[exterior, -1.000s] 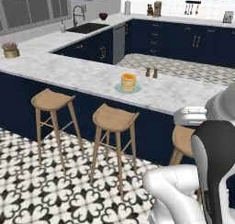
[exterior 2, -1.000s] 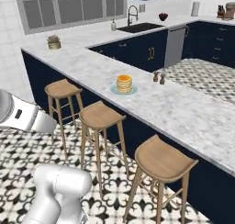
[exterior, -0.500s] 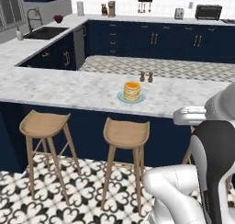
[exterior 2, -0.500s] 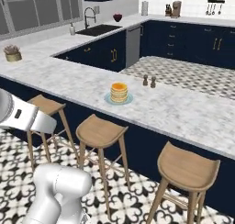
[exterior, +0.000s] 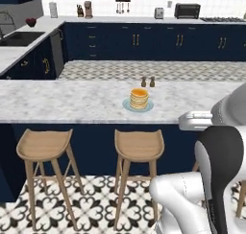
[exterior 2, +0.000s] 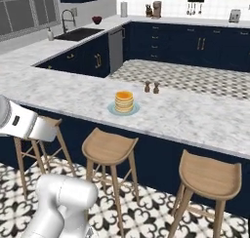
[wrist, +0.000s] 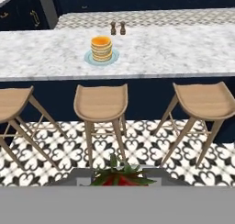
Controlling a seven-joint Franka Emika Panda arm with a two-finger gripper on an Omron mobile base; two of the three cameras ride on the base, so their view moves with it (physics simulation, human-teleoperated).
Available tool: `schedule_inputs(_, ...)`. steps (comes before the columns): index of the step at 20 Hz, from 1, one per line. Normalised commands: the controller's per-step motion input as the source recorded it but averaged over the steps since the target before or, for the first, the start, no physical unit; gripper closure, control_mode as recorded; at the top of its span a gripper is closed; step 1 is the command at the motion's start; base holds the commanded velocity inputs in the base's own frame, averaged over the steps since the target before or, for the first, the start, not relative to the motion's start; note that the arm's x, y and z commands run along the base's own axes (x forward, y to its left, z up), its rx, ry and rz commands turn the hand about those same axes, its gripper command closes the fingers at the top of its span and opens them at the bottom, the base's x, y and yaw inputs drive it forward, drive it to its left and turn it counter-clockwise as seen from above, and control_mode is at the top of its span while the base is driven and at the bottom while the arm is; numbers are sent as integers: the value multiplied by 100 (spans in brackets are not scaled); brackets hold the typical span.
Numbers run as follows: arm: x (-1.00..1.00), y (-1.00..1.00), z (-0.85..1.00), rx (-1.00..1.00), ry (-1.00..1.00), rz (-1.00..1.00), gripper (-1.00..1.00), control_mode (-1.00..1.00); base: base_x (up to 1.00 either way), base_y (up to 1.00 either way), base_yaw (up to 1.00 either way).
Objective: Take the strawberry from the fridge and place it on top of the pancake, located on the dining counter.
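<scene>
Red strawberry [wrist: 120,178] clamped between the fingers; pancakes [wrist: 101,48] sit far ahead on the table [wrist: 183,48], so approach level, then lower straight over the stack.

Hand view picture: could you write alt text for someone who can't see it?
A red strawberry with green leaves sits at the bottom edge, held in the robot's claw, facing a marble dining counter. On the counter, a pancake stack sits on a pale blue plate near two small shakers; three wooden stools stand in front on patterned floor.
</scene>
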Motion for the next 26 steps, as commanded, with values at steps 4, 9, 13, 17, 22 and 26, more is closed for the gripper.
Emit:
schedule_inputs(4,0,0,0,0,0,0,100,100,32,48,-27)
schedule_inputs(9,0,0,0,0,0,0,100,100,62,26,-20)
schedule_inputs(13,0,0,0,0,0,0,100,100,100,14,-4)
schedule_inputs(17,0,0,0,0,0,0,100,100,100,4,-1)
schedule_inputs(22,40,0,-2,0,5,0,100,-100,60,8,-2)
schedule_inputs(26,100,-11,-23,0,8,0,100,-100,0,0,0)
